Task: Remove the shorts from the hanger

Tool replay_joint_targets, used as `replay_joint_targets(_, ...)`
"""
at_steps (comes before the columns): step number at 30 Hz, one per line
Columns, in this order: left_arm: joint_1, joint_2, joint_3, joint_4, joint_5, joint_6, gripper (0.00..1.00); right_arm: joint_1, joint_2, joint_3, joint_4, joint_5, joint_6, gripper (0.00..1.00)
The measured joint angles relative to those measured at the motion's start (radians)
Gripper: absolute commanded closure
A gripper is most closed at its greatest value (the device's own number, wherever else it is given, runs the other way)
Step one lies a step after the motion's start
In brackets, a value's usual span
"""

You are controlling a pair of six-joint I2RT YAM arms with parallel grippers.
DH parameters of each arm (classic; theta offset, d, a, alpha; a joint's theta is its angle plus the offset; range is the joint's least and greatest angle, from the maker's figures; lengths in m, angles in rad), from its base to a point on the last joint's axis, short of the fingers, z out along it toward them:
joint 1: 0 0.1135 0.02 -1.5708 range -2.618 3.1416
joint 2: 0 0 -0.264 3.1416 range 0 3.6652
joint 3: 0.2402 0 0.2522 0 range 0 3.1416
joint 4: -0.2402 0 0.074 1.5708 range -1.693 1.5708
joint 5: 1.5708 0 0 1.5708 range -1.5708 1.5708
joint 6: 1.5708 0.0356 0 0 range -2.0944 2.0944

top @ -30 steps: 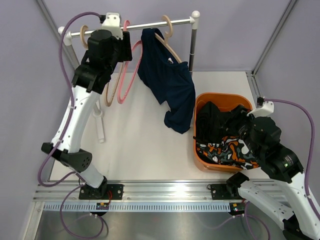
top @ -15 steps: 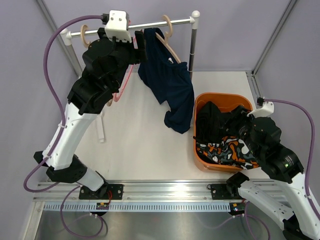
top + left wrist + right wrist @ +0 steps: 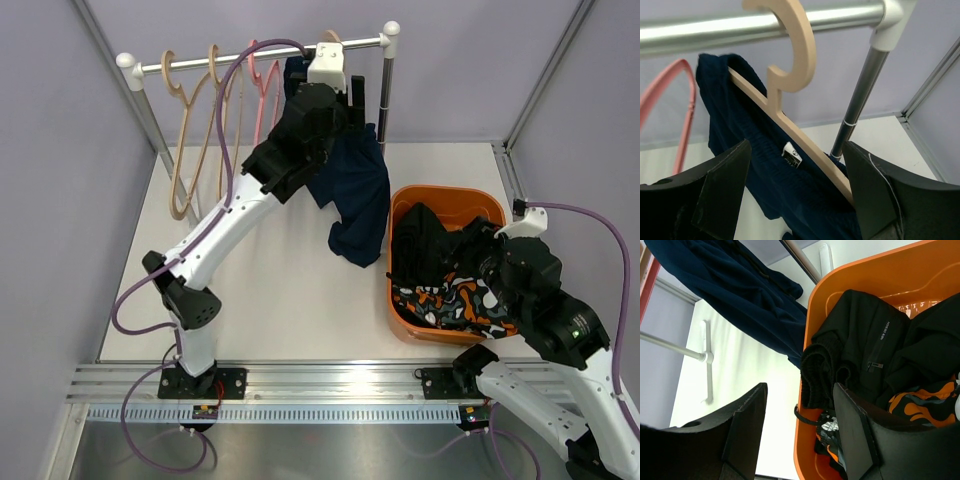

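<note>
**Navy shorts on the rack, arms in attendance.** The navy shorts (image 3: pixel 352 190) (image 3: pixel 752 165) are hanging over the sloping arm of a wooden hanger (image 3: pixel 333 44) (image 3: pixel 792 65). The hanger is hooking onto the rail (image 3: pixel 705 29) beside the rack's right post, along the table's far edge. The left gripper (image 3: pixel 352 103) (image 3: pixel 796 192) is hovering just in front of the garment with its 2 fingers spread wide. The hanger arm and navy cloth are showing in the gap between them, touching neither finger. A pink hanger (image 3: pixel 684 102) is hanging to the left of the shorts.

The orange bin (image 3: pixel 446 195) (image 3: pixel 865 271) is sitting by the table's right edge, holding black shorts (image 3: pixel 425 240) (image 3: pixel 875 342) and patterned shorts (image 3: pixel 455 300) (image 3: pixel 920 402). The right gripper (image 3: pixel 800 432) is hovering over the bin, its 2 fingers apart and pinching nothing. The black cloth is lying just beyond them.
</note>
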Motion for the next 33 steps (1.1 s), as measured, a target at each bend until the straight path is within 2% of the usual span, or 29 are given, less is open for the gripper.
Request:
replay_joint_targets(8, 0.000, 0.072, 0.003, 0.098, -0.085, -0.025, 0.21, 0.000, -0.008, 0.000, -0.029, 0.002, 0.000, 0.36)
replay_joint_targets(14, 0.000, 0.146, 0.087, 0.170, -0.156, -0.013, 0.21, 0.000, -0.016, 0.000, -0.048, 0.002, -0.001, 0.36)
replay_joint_targets(23, 0.008, 0.226, 0.098, 0.208, -0.235, 0.009, 0.23, 0.000, -0.023, 0.000, -0.050, 0.002, -0.005, 0.35)
replay_joint_targets(26, 0.014, 0.228, 0.089, 0.223, -0.260, 0.009, 0.32, 0.000, -0.025, 0.000, -0.050, 0.000, -0.006, 0.36)
replay_joint_targets(27, 0.015, 0.228, 0.088, 0.228, -0.264, 0.009, 0.42, 0.000, -0.025, 0.000, -0.050, 0.000, -0.006, 0.35)
replay_joint_targets(29, 0.017, 0.228, 0.081, 0.240, -0.269, 0.009, 0.53, 0.000, -0.025, 0.000, -0.050, -0.001, -0.006, 0.36)
replay_joint_targets(30, 0.018, 0.228, 0.076, 0.243, -0.273, 0.011, 0.67, 0.000, -0.025, 0.000, -0.050, -0.001, -0.006, 0.36)
replay_joint_targets(33, 0.021, 0.214, 0.045, 0.253, -0.280, 0.019, 0.87, 0.000, -0.026, 0.000, -0.050, -0.001, -0.006, 0.35)
